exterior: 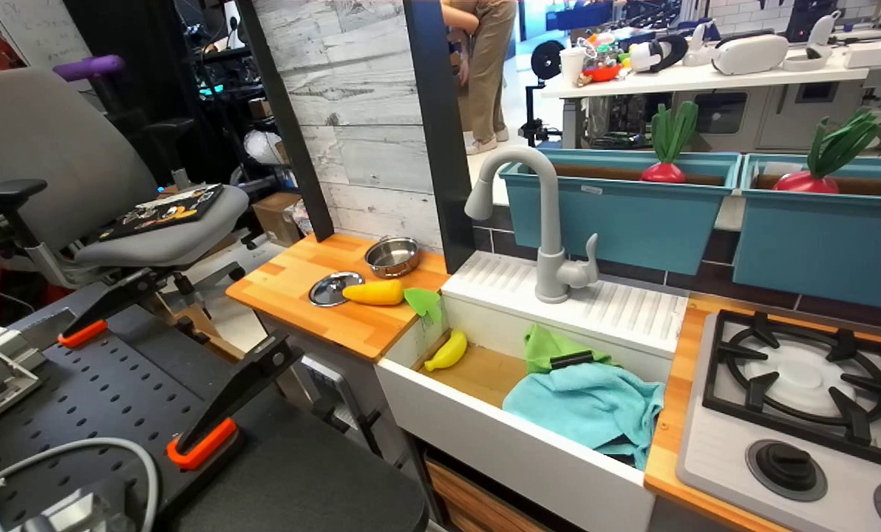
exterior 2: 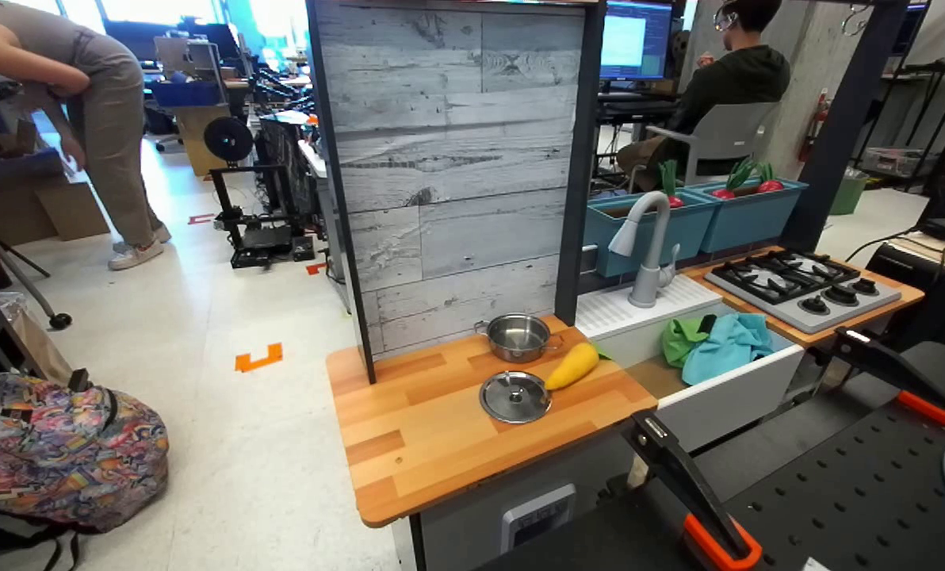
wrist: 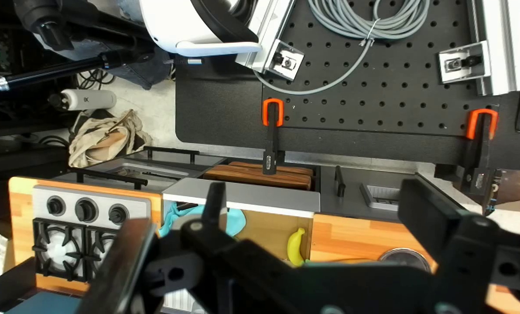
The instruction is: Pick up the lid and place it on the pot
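wrist view | gripper (wrist: 275, 211) spread wide | fingers (wrist: 430, 218) well apart, one toward each side of the view | its black body (wrist: 351, 288) across the lower part, some of it blurred

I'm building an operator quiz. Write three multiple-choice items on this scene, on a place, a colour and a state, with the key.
1. Where is the lid?
A. In the sink
B. On the wooden counter
C. On the stove

2. What colour is the faucet?
A. Grey
B. Red
C. Black

3. The pot is:
A. Upside down
B. Lidded
C. Upright and uncovered

1 B: both exterior views show it lying on that counter.
2 A: it looks light grey in both exterior views.
3 C: its inside shows from above, with no lid over it.
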Motion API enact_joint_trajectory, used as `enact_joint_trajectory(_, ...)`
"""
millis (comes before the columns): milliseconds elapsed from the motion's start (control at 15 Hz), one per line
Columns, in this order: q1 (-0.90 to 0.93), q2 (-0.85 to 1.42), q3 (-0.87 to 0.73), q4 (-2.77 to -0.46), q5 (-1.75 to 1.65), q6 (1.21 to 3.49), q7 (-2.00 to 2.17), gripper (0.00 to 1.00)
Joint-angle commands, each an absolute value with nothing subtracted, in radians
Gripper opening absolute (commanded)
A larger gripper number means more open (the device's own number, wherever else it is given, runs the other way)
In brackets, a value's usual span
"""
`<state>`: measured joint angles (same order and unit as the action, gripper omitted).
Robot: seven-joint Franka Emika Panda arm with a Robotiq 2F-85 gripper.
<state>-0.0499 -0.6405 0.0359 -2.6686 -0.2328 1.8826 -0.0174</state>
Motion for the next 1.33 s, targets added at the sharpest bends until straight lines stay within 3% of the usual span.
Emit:
enact_joint_trajectory(0,-0.038,-0.64,0.026,-2.667,-0.238,1.879,-0.012,1.0)
enact_joint_trajectory(400,-0.028,-0.56,0.026,-2.65,-0.232,1.957,-0.008,1.0)
enact_joint_trajectory(667,-0.017,-0.446,0.037,-2.64,-0.218,2.132,0.021,1.0)
enact_joint_trajectory(1267,0.074,0.055,0.037,-2.542,-0.022,2.618,-0.117,1.0)
